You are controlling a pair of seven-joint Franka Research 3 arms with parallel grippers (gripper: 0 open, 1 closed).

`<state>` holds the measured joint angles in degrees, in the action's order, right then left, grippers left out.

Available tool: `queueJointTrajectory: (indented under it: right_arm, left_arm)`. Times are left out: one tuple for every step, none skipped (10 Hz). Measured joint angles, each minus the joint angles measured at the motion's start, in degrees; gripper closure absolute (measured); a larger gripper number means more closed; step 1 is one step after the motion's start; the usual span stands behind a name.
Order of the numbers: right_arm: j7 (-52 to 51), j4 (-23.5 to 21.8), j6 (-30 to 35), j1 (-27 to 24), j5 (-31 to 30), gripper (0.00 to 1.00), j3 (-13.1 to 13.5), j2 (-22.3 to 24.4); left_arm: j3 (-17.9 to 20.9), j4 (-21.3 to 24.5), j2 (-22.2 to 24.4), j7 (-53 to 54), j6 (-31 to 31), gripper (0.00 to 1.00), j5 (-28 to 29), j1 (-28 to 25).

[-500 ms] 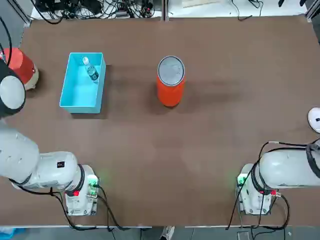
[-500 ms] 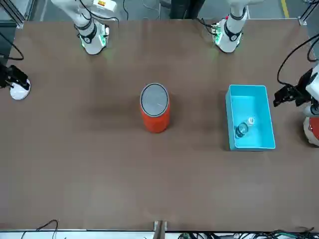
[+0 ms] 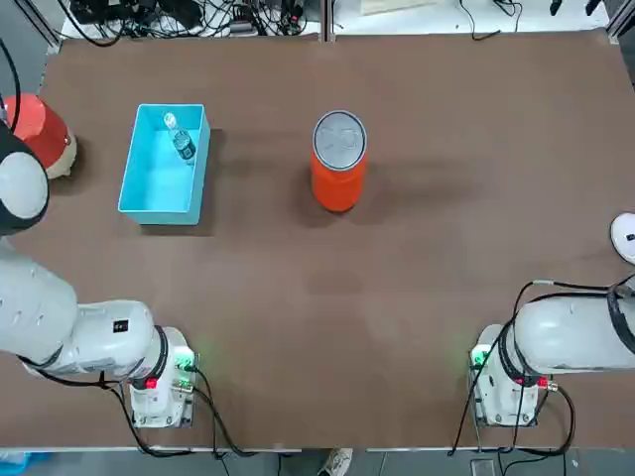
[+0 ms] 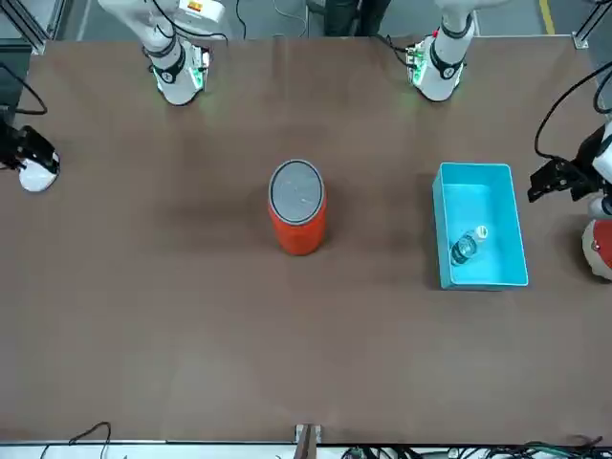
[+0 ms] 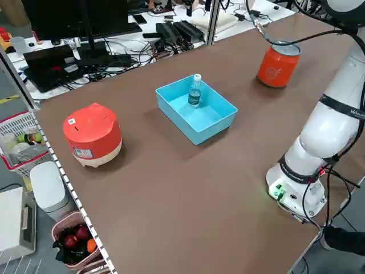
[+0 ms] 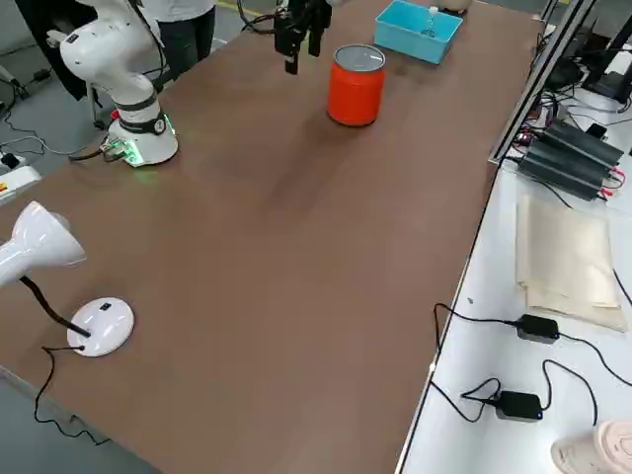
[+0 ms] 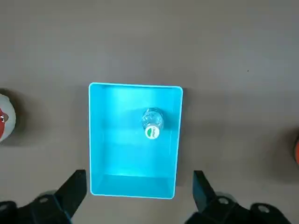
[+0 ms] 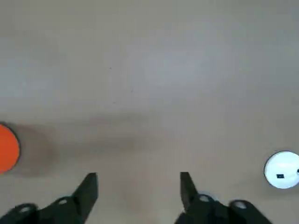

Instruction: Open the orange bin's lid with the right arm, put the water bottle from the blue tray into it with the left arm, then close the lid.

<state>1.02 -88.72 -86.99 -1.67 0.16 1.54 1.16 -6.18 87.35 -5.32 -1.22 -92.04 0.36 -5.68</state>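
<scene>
The orange bin (image 3: 338, 178) stands upright mid-table with its grey lid (image 3: 339, 137) flat and shut on the rim. Left of it lies the blue tray (image 3: 162, 164), and the water bottle (image 3: 181, 139) stands upright in its far end, cap up (image 5: 195, 90). My left gripper (image 7: 138, 176) hangs open high above the tray, nothing between its fingers; the front view shows it beyond the tray's outer side (image 4: 558, 177). My right gripper (image 8: 136, 179) is open and empty over bare table at the far right, well away from the bin (image 8: 6, 154).
A red-and-cream rounded object (image 3: 42, 133) sits left of the tray at the table's edge. A white lamp base (image 3: 625, 236) rests at the right edge, its lamp head (image 6: 39, 242) leaning over. Cables run along the far edge.
The left arm has barely moved. Bin, lid and bottle are unchanged; the right gripper has started closing.
</scene>
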Motion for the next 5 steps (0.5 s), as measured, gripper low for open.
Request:
queueJointTrajectory:
  right_arm:
    - [1.09, -0.15, 0.01, 0.67, 1.12, 0.44, -0.35, -0.04]
    - [4.23, -0.43, -0.05, 2.61, 1.65, 0.63, -0.51, -0.08]
    - [10.18, -0.83, -0.68, 6.29, 1.8, 0.77, -0.66, -0.2]
    - [17.68, -1.24, -2.1, 10.8, 1.83, 0.93, -0.94, -0.43]
    - [25.2, -1.54, -3.8, 15.19, 1.84, 0.97, -1.18, -0.8]
  left_arm:
    - [0.06, 0.55, -0.5, -0.25, -0.06, 0.0, 0.0, -0.11]
    - [0.12, 1.43, -1.28, -0.77, -0.69, 0.0, 0.0, -0.61]
    - [0.16, 2.9, -1.97, -0.93, -2.68, 0.0, -0.01, -1.72]
    - [0.18, 5.46, -2.26, -1.51, -6.08, 0.01, -0.06, -2.45]
    - [0.0, 8.71, -2.33, -3.39, -10.57, 0.01, -0.08, -2.46]
